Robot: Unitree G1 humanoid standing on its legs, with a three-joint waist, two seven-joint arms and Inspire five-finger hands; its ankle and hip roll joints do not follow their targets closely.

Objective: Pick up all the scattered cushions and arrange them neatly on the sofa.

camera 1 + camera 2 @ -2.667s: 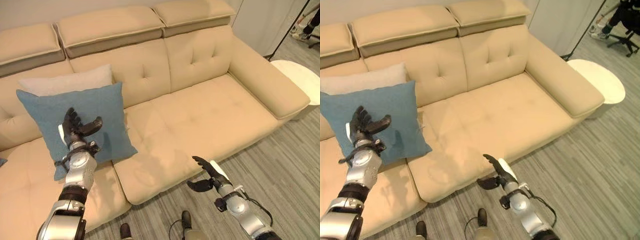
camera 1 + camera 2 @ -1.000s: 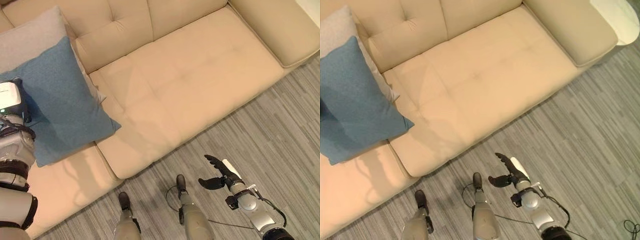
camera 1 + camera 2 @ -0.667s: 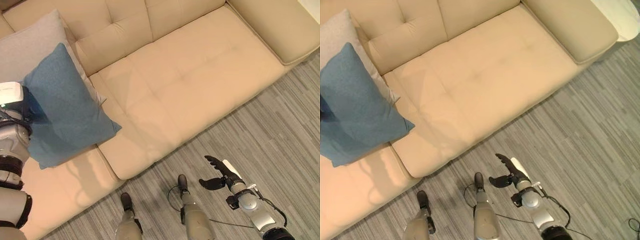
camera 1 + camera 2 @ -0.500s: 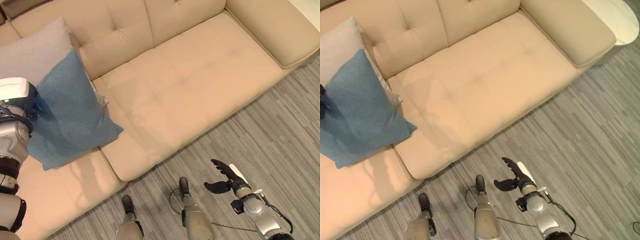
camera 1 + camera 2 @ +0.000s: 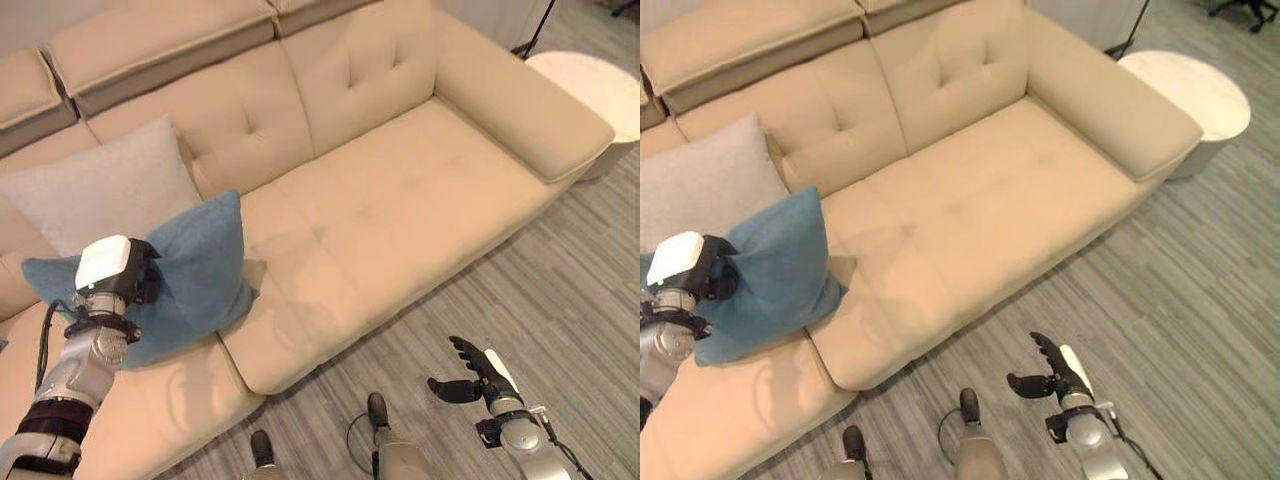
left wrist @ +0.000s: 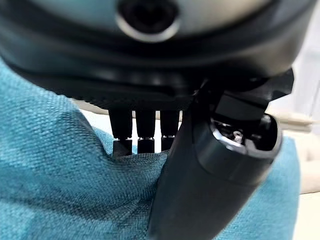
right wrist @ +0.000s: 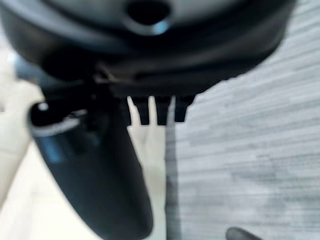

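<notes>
Left hand (image 5: 140, 280) pinches blue cushion (image 5: 195, 270), fingertips buried; right hand (image 5: 470, 375) relaxed.

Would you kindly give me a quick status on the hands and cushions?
Left robot hand gripping blue cushion on sofa. Right robot hand open over floor. Grey cushion behind blue.

A blue cushion (image 5: 775, 275) stands on the sofa (image 5: 970, 190) seat, leaning on a grey cushion (image 5: 705, 185) behind it. The left hand (image 5: 710, 275) grips the blue cushion near its middle. The right hand (image 5: 1050, 372) hangs open over the floor (image 5: 1200, 300), off the sofa's front.
</notes>
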